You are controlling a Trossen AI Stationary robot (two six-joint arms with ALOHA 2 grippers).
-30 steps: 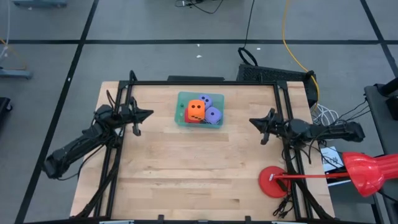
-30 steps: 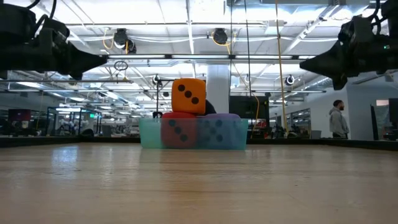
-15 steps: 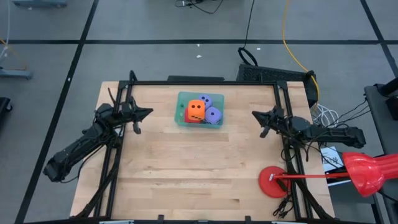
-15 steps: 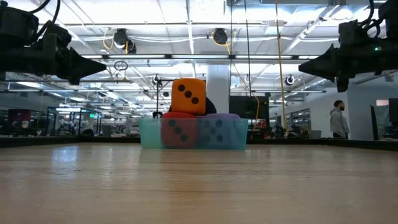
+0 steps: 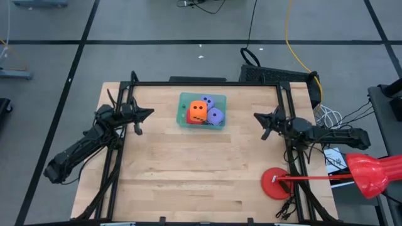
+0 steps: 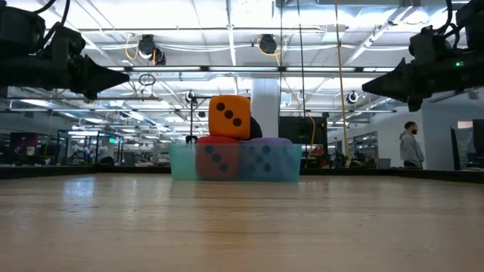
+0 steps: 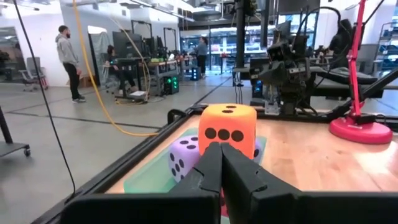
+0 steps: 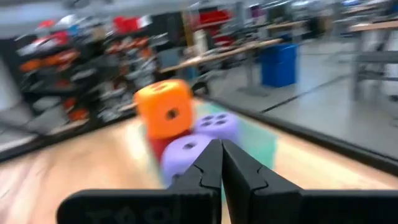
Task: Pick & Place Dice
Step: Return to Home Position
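The table [image 5: 188, 182] is holding everything. The blue-green bin [image 5: 182, 121] is sitting near its 12 o'clock. The left gripper [image 5: 148, 114] is hanging at the bin's 9 o'clock and the right gripper [image 5: 256, 117] at its 3 o'clock, both well apart from it. All four dice [image 5: 215, 115] are lying in the bin, with the orange die [image 5: 198, 110] on top. Both pairs of fingers [image 7: 205, 168] are pressing together on nothing. I think each gripper should be pulling straight back, staying high, not bumping the pile.

Bright, even ceiling lights [image 6: 189, 32] leave soft shadows and a pale sheen on the table [image 6: 227, 219].
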